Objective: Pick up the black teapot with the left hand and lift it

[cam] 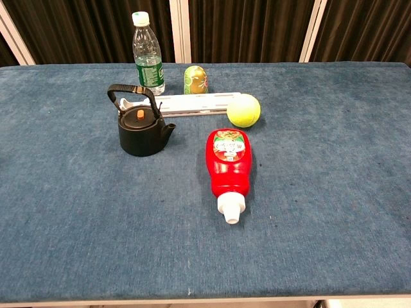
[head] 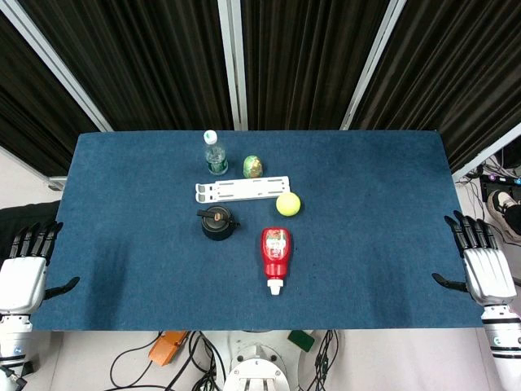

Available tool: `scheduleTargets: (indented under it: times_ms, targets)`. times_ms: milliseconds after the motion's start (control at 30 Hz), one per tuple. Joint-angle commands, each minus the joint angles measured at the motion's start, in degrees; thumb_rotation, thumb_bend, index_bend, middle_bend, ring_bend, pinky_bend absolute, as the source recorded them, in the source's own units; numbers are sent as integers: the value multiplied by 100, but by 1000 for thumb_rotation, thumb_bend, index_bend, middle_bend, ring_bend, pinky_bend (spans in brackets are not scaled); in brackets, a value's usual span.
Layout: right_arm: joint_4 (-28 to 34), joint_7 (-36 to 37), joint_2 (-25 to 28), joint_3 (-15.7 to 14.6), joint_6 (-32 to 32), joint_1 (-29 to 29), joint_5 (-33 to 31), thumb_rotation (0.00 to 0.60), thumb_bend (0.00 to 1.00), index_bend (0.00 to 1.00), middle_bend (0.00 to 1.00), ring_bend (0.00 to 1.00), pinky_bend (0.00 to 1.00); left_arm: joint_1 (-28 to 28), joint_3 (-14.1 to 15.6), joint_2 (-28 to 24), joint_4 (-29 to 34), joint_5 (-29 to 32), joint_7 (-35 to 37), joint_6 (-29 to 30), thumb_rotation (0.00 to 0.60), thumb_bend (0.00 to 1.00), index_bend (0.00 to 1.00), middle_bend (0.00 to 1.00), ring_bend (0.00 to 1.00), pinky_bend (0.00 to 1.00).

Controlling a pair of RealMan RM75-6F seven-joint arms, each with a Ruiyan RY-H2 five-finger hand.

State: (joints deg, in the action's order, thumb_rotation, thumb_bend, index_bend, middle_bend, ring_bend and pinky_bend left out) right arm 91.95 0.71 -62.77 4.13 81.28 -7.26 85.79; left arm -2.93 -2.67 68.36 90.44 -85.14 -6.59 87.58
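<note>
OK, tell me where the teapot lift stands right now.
Nothing looks done yet. The black teapot sits upright on the blue table, handle up and untouched. Nothing is in hand: the left hand rests open at the table's left edge, well short of the teapot, and the right hand is open at the right edge. The reach, the grasp of the handle and the lift are all left.

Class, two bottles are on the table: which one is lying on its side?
The red sauce bottle with the white cap lies on its side, cap toward the robot. The clear water bottle with the green label stands upright behind the black teapot.
</note>
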Motion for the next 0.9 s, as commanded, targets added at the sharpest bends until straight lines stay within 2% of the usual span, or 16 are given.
scheduleTargets:
  times_ms: [33, 267, 367, 533, 733, 900]
  targets:
    - [3, -6, -2, -6, -1, 0, 1, 600, 66, 0, 0, 0, 0, -11, 4, 3, 3, 16, -3, -38, 600, 92, 38, 59, 14, 0]
    - [-7, 95, 30, 11, 108, 30, 35, 600, 66, 0, 0, 0, 0, -272, -121, -33, 335, -110, -298, -200, 600, 92, 48, 90, 46, 0]
    - [-20, 134, 28, 23, 197, 40, 102, 600, 66, 0, 0, 0, 0, -632, -240, 49, 619, -387, -446, -434, 600, 92, 79, 107, 63, 0]
    - [-81, 208, 7, -39, 261, 76, 204, 600, 66, 0, 0, 0, 0, -1470, -559, 362, 1039, -558, -1002, -1237, 600, 92, 137, 147, 105, 0]
    - [-138, 197, -11, -235, 75, 96, 273, 600, 66, 0, 0, 0, 0, -2393, -1011, 798, 1438, 106, -1660, -2333, 600, 92, 219, 204, 161, 0]
    - [-227, 261, -81, -274, -5, 101, 227, 600, 66, 0, 0, 0, 0, -2954, -1279, 1245, 1404, 943, -2369, -2823, 600, 92, 226, 209, 172, 0]
